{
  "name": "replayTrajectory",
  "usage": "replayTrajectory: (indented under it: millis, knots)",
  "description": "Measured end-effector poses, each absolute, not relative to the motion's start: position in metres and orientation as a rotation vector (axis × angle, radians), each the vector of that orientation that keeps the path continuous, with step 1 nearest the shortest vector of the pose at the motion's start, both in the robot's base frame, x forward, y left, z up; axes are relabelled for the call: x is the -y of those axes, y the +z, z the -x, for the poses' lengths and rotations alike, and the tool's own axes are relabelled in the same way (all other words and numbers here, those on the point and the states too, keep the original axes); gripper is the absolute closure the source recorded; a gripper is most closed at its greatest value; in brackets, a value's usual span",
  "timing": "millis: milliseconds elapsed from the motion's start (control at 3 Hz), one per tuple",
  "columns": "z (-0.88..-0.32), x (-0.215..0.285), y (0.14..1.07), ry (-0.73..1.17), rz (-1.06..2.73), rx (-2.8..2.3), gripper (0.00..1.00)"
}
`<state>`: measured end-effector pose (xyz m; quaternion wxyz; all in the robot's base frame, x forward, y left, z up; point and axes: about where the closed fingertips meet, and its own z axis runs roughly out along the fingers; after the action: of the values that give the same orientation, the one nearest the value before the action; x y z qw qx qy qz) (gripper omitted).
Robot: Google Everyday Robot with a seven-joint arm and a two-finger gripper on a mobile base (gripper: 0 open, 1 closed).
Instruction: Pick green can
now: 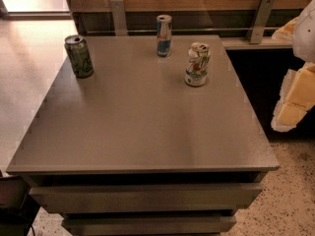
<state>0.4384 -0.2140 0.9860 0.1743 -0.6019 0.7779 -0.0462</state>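
Green can (pixel 79 56): upper left of the frame, standing near the left rear corner of the grey table (pixel 147 127), well apart from the other two cans.

Gripper (pixel 294 98): pale shape at the right edge of the frame, off the table and far from the can. You cannot tell whether it is spread or closed.

Handling, as a judgement:
- Thin metal wall, so it is stiff enough to hold but dents under a hard squeeze.
- Smooth and likely slippery.
- Tab opening looks broken, so it may be light and tip easily.
- Take it mid-body, across the round.

Orientation: upright, long axis vertical, silver top up, pale markings facing you.

Do not confuse it with the slim blue-and-silver can (pixel 164 35) at the rear centre or the white can (pixel 198 64) to its right.
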Motion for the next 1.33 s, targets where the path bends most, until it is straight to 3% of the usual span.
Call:
replayTrajectory:
  millis: [667,1333]
  knots:
    - [-0.443,0.208,0.986,-0.121,1.682,-2.178,0.00]
    - [-0.444,0.152,0.962,0.047,1.499,-2.054,0.00]
